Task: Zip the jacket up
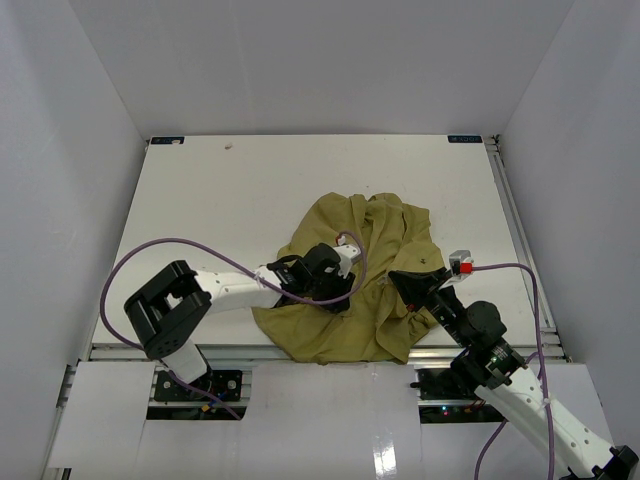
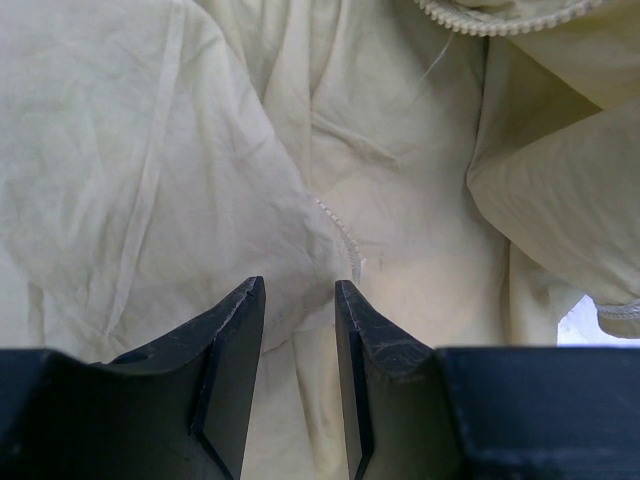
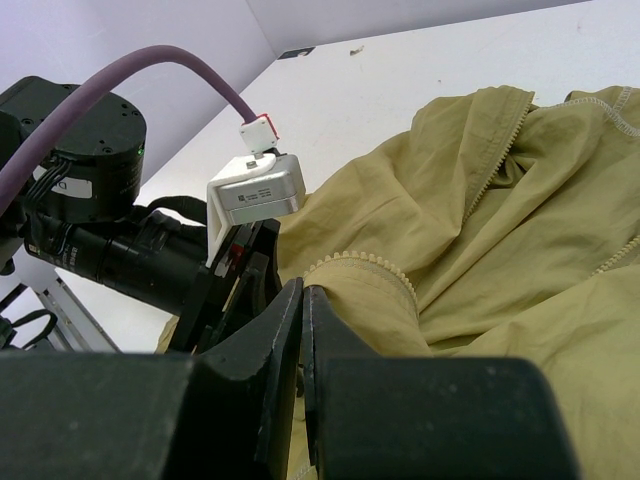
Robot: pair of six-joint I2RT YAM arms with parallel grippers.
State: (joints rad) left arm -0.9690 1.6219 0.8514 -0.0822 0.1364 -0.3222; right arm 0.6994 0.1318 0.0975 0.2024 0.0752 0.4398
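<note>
Left claw [image 2: 298,305]: jaws about halfway apart, tips down on the jacket [image 1: 385,240]. There is cloth under and between the fingers [image 2: 240,340], but we see no pinch. A short run of zip teeth [image 2: 340,228] curves just past the tips. A second run [image 2: 500,22] sits at the top of the left wrist view.

Right claw [image 3: 303,300]: jaws together with only a hairline gap. The tips are right at a rolled, stitched edge [image 3: 365,268] of the jacket. We can't tell if any cloth is caught between them.

The jacket is bunched on the table [image 1: 250,190], against the near edge and right of the middle. Its lower hem reaches that edge. From above, both claws are on the near half of the jacket, left one at its left side, right one at its right side.

Count:
- 1 jacket
- 2 arms
- 2 claws
- 2 purple cables, one per arm [image 1: 130,265] [image 1: 520,275]
- 1 grey camera box [image 3: 255,190] on the left wrist, seen from the right wrist
</note>
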